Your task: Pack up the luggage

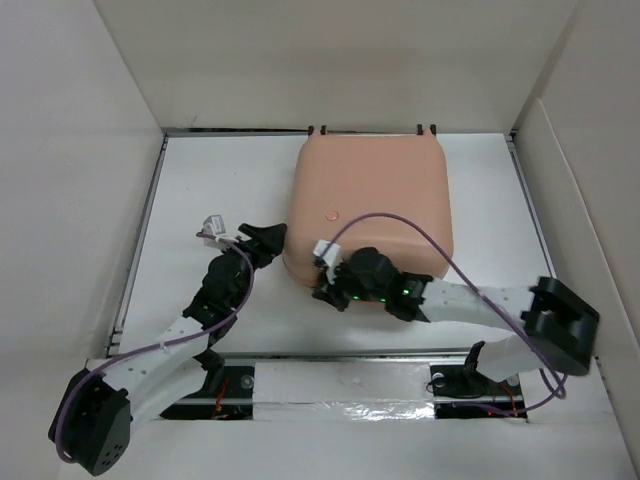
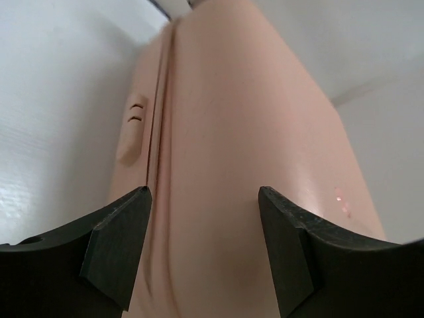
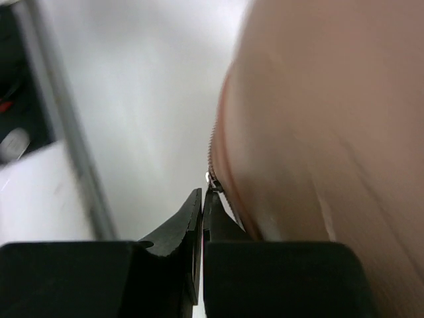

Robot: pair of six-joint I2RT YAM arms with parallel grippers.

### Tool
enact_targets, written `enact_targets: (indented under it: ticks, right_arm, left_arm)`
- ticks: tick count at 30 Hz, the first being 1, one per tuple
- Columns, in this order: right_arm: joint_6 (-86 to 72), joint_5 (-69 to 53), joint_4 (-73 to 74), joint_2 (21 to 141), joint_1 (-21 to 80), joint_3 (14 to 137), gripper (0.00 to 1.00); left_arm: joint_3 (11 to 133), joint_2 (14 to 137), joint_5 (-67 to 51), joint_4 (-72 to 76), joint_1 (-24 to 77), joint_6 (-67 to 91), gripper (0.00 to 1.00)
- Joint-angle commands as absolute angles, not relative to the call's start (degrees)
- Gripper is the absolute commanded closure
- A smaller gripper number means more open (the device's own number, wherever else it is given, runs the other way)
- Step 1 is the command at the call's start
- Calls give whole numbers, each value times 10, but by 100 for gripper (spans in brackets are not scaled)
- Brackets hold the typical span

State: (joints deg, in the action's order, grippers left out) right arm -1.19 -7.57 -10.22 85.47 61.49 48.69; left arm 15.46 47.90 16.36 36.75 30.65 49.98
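The luggage (image 1: 372,195) is a peach-pink hard-shell suitcase lying flat and closed on the white table, with its logo dot (image 1: 324,214) facing up. My left gripper (image 1: 272,238) is open at the case's front left corner. In the left wrist view the gripper (image 2: 202,193) frames the shell (image 2: 252,132) without touching it. My right gripper (image 1: 326,291) is at the case's front edge. In the right wrist view it (image 3: 203,196) is shut, tips pinched at the silver zipper pull (image 3: 212,180) on the seam of the case (image 3: 318,119).
White walls enclose the table (image 1: 200,180) on three sides. Four black wheels (image 1: 318,129) stick out at the case's far edge. A metal rail (image 3: 66,139) runs along the table's near edge. The right arm's purple cable (image 1: 430,240) arches over the case.
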Motion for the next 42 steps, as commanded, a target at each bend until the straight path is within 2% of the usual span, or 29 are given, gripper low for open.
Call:
enact_targets:
  ticks: [1,2,4,5,6,9,12,16,20,29,38,42]
  right_arm:
    - [-88,-335,-255,711,570,361,100]
    - [-99,-298,-244,623,551,294,100]
    - [-129,-245,-159,527,499,246,100]
    - [-142,-179,-115,476,483,218,100]
    - [-159,-154,-34,377,468,209,100]
    - [-182,-75,114,206,410,199,100]
    - [-198,-47,156,134,366,205,100]
    - [-176,-67,154,161,338,217,100]
    - [-160,-98,128,254,338,236,100]
    - [-160,-130,97,258,338,228,100]
    - [-171,-118,114,227,338,217,100]
    - [-166,-127,114,239,338,218,100]
  left_arm:
    - [161,499,154,333,344,486,37]
    - [177,530,156,348,360,485,37]
    - [204,564,172,354,381,475,37]
    - [237,594,180,354,399,469,37]
    - [256,606,185,355,399,464,36]
    - [307,636,181,360,399,460,32]
    - [361,663,170,331,368,454,26]
    - [430,706,117,312,285,458,14]
    - [593,849,22,241,215,455,12]
    - [879,1096,-66,105,192,408,11]
    - [956,1174,-78,89,187,417,15]
    - [948,1177,-83,120,182,439,22]
